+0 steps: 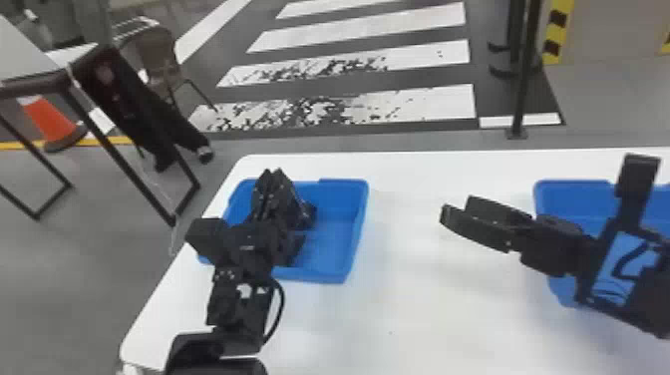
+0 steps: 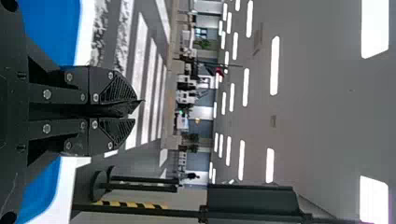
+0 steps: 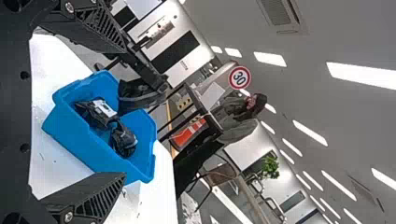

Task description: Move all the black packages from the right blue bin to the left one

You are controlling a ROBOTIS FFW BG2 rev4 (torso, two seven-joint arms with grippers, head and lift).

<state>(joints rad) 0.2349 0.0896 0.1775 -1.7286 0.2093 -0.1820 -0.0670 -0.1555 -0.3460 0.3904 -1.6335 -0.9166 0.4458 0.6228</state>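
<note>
Over the left blue bin point(image 1: 339, 234), my left gripper point(image 1: 273, 175) points away from the robot. In the left wrist view the left gripper point(image 2: 133, 109) has its fingers close together, pinching dark material. A black package point(image 3: 140, 98) hangs at it in the right wrist view. My right gripper point(image 1: 454, 208) stands between the bins, fingers pointing left. Its fingers are wide apart with nothing between them at the right gripper point(image 3: 122, 112). Beyond them, the left bin point(image 3: 70, 133) holds black packages point(image 3: 97, 113). The right arm partly covers the right blue bin point(image 1: 568, 194), hiding its contents.
Both bins rest on a white table point(image 1: 418, 309), with a wide gap between them. The left bin stands near the table's left edge. A black post point(image 1: 523, 75) and an orange cone point(image 1: 50, 119) are on the floor beyond.
</note>
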